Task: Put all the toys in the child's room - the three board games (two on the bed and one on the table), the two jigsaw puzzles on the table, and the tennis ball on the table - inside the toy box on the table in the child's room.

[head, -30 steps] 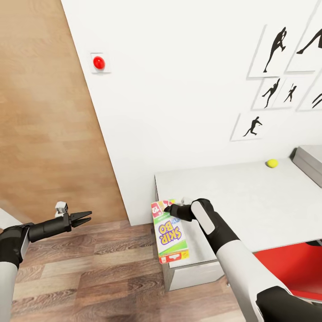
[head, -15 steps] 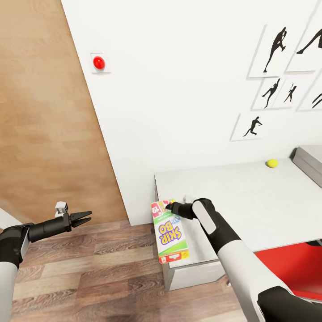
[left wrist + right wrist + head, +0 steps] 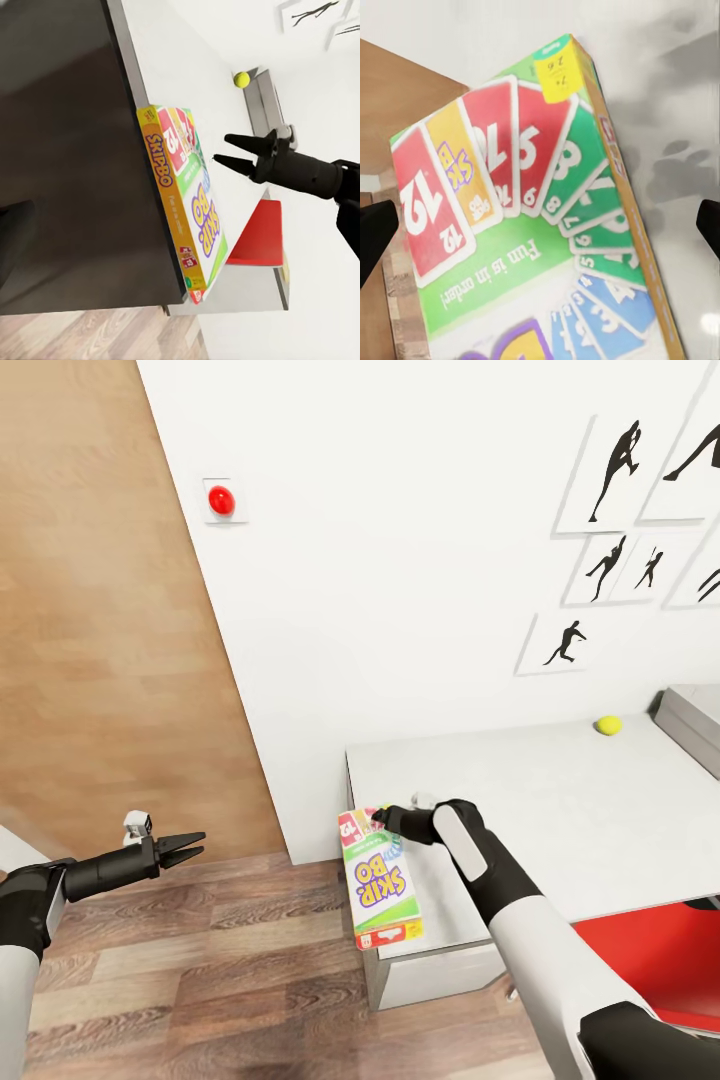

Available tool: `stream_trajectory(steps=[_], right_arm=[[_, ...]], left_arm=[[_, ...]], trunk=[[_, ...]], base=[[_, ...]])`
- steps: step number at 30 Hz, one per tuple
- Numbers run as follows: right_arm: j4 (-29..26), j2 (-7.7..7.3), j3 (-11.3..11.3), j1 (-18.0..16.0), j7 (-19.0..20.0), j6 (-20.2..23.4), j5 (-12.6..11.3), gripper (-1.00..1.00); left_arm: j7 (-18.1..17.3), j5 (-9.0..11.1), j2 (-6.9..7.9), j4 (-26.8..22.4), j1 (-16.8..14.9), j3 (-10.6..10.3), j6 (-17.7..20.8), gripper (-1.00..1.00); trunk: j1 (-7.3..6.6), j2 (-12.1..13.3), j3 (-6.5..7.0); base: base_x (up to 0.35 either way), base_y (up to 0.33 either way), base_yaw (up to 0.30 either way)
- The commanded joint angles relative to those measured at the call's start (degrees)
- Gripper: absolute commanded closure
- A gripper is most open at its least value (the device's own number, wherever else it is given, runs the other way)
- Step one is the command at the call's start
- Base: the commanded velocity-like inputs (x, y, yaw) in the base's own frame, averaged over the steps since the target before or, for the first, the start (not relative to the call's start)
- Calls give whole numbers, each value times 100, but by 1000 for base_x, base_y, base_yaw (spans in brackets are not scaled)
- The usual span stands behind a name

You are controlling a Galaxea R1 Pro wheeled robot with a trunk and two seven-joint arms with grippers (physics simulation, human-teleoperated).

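Green-edged game (image 3: 380, 878) lies flat at bench (image 3: 560, 810) corner, one long edge overhanging floor. Right claw (image 3: 384, 821) spread, fingers apart above game's far end, not touching; over last second it has drifted slightly toward ball (image 3: 608, 725), game unmoved. Likely released or regrasping: game not yet in toy box (image 3: 692, 722). Left claw (image 3: 192, 847) open, idle over floor.

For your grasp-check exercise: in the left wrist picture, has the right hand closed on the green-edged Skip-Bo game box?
No: the right hand hangs open above the green-edged Skip-Bo game box, its two fingers apart and clear of the cover.
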Motion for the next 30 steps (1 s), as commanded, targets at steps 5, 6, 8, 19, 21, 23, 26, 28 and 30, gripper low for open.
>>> stream_trajectory(steps=[5,6,8,19,21,23,26,28,30], right_arm=[[-157,-5,6,0,-56,8,-59,-100],[-169,-5,6,1,-56,7,-59,-100],[-192,-6,5,1,-56,3,-59,-100],[-245,-6,19,2,-61,-13,-59,-100],[-259,-6,18,2,-62,-13,-59,-100],[-273,-6,16,3,-66,-14,-59,-100],[-281,-6,15,8,-71,-14,-59,-100],[-284,-6,14,9,-72,-15,-59,-100],[-285,-6,14,10,-72,-15,-59,-100]], left_arm=[[-47,-62,-4,-4,-6,22,60,-100],[-47,-62,-4,-4,-6,22,60,-100],[-47,-62,-4,-4,-6,22,60,-100],[-47,-61,-4,-4,-6,22,60,-100],[-47,-61,-4,-4,-6,22,60,-100],[-47,-58,-4,-4,-6,22,60,-100],[-47,-60,-4,-4,-6,22,60,-100],[-47,-61,-4,-4,-6,22,60,-100],[-47,-62,-4,-4,-6,22,60,-100]], trunk=[[2,-7,-7],[2,-7,-7],[2,-7,-7],[2,-7,-5],[2,-7,3],[2,-7,17],[2,-7,41],[2,-7,58],[2,-7,75]], base=[[0,0,0],[0,0,0],[0,0,0],[0,0,0],[0,0,0],[0,0,0],[0,0,0],[0,0,0],[0,0,0]])
